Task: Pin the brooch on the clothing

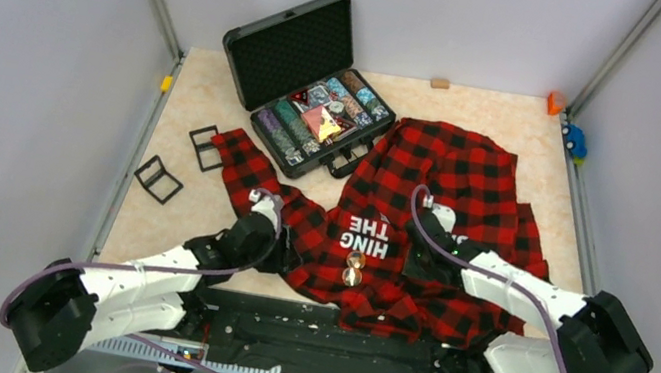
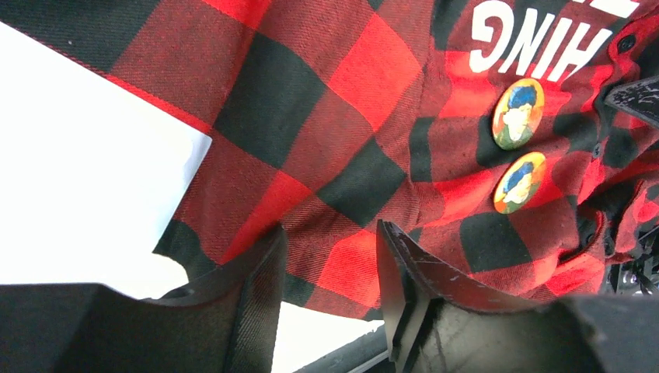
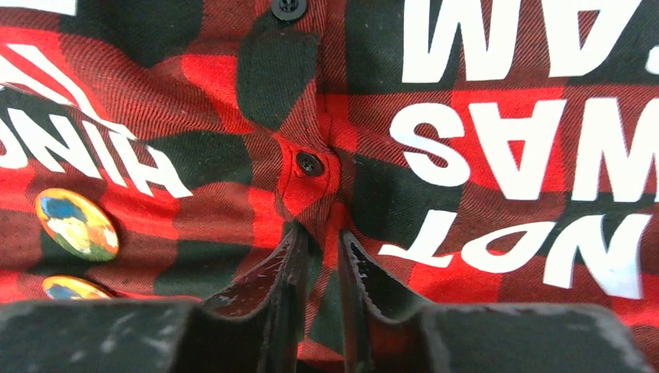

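Right gripper (image 3: 322,233), serrated black, opening over red-black twill shirt (image 3: 217,85) lettered "NOT WAS"; left gripper (image 2: 330,229) parted; two glossy round brooches (image 2: 517,113).

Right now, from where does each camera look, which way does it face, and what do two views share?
Top external: above and behind the bases, facing down over the table; both arms reach the shirt.
Left wrist: on the left arm, facing the shirt's edge; its jaws show, apart.
Right wrist: on the right arm, facing the button strip; its jaws are slightly apart.
Shared: both wrist views show two round brooches.
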You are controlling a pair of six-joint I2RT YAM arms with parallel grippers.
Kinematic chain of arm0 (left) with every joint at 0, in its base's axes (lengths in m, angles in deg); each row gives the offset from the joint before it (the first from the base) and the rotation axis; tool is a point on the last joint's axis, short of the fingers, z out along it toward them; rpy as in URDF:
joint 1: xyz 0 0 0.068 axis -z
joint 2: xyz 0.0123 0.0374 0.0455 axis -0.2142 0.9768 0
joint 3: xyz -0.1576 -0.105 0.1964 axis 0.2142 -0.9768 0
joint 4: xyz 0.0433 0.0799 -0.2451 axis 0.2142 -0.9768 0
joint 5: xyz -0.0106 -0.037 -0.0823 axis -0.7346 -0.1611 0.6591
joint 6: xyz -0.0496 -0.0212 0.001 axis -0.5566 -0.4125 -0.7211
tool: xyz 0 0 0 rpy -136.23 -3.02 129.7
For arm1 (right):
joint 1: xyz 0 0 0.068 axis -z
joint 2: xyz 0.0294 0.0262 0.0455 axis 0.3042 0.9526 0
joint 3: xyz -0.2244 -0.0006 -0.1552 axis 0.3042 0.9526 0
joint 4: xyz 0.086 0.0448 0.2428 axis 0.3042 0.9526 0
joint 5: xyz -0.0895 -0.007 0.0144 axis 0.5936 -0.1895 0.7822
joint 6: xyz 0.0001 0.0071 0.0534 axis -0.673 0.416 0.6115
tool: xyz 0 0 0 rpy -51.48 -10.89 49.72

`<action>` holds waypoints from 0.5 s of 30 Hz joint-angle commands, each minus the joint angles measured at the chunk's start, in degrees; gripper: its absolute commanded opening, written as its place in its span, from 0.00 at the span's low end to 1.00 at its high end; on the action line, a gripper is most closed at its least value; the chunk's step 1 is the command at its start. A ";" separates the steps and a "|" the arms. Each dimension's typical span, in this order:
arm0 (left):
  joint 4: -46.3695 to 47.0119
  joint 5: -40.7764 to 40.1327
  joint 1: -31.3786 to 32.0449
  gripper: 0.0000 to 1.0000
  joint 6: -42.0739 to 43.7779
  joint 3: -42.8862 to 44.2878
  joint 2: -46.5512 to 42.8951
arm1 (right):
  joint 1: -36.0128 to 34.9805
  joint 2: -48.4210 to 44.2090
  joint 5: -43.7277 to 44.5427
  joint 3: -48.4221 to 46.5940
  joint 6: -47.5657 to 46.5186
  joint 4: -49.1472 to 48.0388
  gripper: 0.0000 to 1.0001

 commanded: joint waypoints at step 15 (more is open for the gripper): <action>6.81 14.79 3.87 0.60 10.01 14.63 10.20 | 1.20 -4.48 1.96 -10.34 -11.11 -1.93 0.81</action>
